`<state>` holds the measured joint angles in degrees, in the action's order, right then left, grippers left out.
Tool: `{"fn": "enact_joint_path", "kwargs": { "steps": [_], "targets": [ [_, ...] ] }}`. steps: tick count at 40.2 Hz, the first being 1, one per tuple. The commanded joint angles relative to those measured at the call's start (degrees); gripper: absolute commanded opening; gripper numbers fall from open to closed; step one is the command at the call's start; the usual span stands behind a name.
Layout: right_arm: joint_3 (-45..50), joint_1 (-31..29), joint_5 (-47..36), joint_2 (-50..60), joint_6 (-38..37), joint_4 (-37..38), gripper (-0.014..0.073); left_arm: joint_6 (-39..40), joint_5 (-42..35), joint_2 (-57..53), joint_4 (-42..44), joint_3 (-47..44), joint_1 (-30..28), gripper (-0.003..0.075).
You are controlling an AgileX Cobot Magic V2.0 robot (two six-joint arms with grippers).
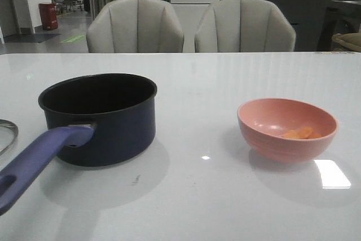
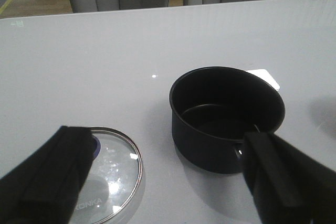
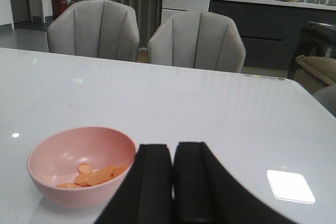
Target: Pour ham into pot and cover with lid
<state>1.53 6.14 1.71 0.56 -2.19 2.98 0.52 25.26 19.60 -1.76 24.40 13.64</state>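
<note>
The dark navy pot stands empty at the left of the table, its purple-blue handle pointing toward me. It also shows in the left wrist view. The glass lid with white KONKA lettering lies flat on the table left of the pot; only its rim shows in the front view. Several orange ham slices lie in the pink bowl at the right; they also show in the front view. My left gripper is open, above the table between lid and pot. My right gripper is shut and empty, beside the bowl.
Two grey chairs stand behind the table's far edge. The white table carries only the pot, lid and bowl. Neither arm shows in the front view.
</note>
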Motion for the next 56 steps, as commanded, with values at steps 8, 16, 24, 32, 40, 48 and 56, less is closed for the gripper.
{"fn": "enact_joint_path", "kwargs": {
  "steps": [8,16,24,32,40,48,56],
  "targets": [
    [-0.3,-0.4,-4.9,1.1,0.3,-0.1,0.016,0.2,-10.9,-7.1,-0.1,-3.5,0.7,0.0604],
    [-0.3,-0.4,-11.4,1.1,0.3,-0.1,0.016,0.2,-11.5,-8.2,-0.1,-4.0,1.0,0.0604],
    [-8.2,-0.4,-9.0,-1.6,-1.3,-0.7,0.016,0.2,-11.4,-8.2,-0.1,-4.0,1.0,0.0604],
    [-20.3,-0.4,8.0,-15.1,-1.3,-0.7,0.016,0.2,-11.6,-8.2,-0.1,-4.0,1.0,0.0604],
    [-21.8,-0.4,9.3,-22.3,-1.3,-0.7,0.016,0.2,-11.6,-8.2,-0.1,-4.0,1.1,0.0604],
    [-22.1,-0.4,9.7,-26.1,-2.3,-4.4,0.0205,0.2,-11.5,-8.2,-0.1,-4.0,1.1,0.0604],
    [-24.7,-0.4,9.9,-35.5,-2.3,-4.9,0.0461,0.2,-11.4,-8.2,-0.1,-4.0,1.1,0.0604]
  ]
}}
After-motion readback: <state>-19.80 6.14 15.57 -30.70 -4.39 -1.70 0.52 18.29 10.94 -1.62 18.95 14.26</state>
